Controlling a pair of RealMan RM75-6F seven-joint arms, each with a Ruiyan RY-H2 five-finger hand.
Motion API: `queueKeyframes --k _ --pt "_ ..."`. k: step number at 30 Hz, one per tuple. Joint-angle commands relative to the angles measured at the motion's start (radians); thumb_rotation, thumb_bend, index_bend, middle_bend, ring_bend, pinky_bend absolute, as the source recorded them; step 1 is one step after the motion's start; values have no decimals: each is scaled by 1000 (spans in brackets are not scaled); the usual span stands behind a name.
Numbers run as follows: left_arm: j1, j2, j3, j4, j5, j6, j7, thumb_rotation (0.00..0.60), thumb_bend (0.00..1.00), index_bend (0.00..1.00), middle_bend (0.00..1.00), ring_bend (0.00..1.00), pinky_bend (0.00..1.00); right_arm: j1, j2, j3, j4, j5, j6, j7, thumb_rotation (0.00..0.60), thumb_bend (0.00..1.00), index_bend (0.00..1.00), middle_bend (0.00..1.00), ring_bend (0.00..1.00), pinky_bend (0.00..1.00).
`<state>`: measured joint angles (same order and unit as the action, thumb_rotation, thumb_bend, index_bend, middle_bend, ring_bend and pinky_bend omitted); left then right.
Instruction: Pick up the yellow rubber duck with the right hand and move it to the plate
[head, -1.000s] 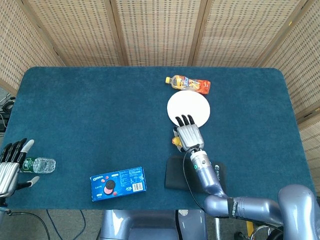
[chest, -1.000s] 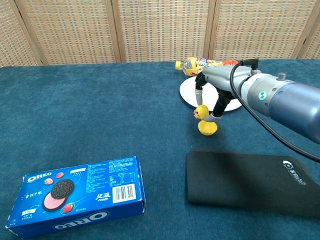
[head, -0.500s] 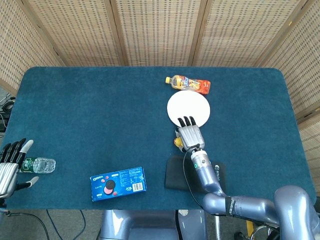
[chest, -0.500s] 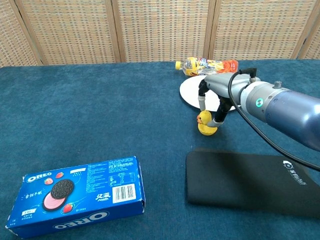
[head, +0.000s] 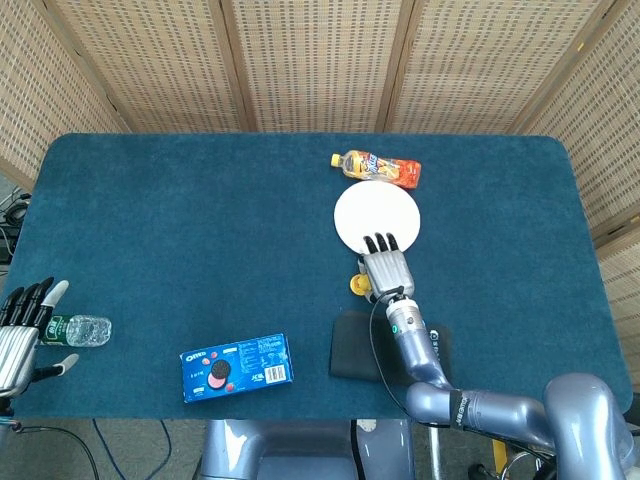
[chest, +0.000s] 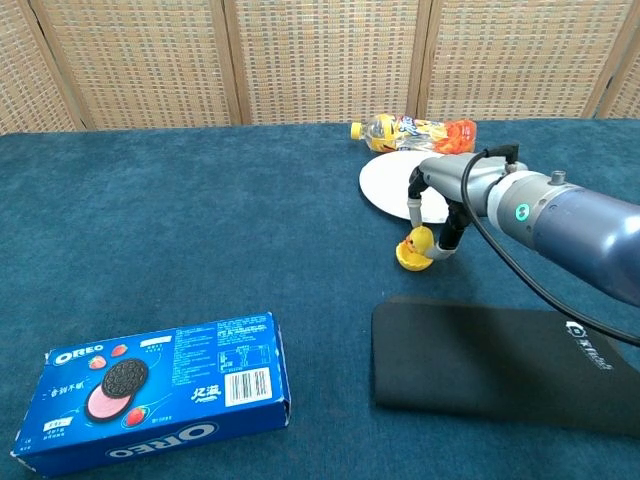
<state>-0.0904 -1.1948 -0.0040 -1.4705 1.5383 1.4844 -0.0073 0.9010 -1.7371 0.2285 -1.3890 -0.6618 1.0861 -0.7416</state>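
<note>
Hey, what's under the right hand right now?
The yellow rubber duck sits on the blue table, partly covered by the right hand. Chest view shows fingers around it; the contact itself is hidden.

head: high, looking down, far | chest: low, forward, near | shared: table (head: 200, 230) middle

Duck (chest: 415, 250) just before plate (chest: 385, 185), bottle (chest: 415, 129) behind.
</note>
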Motion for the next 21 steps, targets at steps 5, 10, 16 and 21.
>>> queueKeyframes --k 5,10,16,21 --pt "0 2 0 -1 -1 -2 -4 600 126 0 0 0 0 -4 3 2 -8 -17 5 2 600 186 454 50 0 5" --pt "0 3 1 -2 0 -3 -6 600 126 0 0 0 0 -9 11 2 -20 -30 11 5 600 157 430 33 0 5" --pt "2 5 1 -4 3 2 -9 600 128 0 0 0 0 -15 17 0 -33 -36 17 0 600 151 424 32 0 5" --pt "4 7 0 -6 5 7 -10 600 127 0 0 0 0 -24 28 -1 -40 -46 32 -3 600 151 374 6 0 0"
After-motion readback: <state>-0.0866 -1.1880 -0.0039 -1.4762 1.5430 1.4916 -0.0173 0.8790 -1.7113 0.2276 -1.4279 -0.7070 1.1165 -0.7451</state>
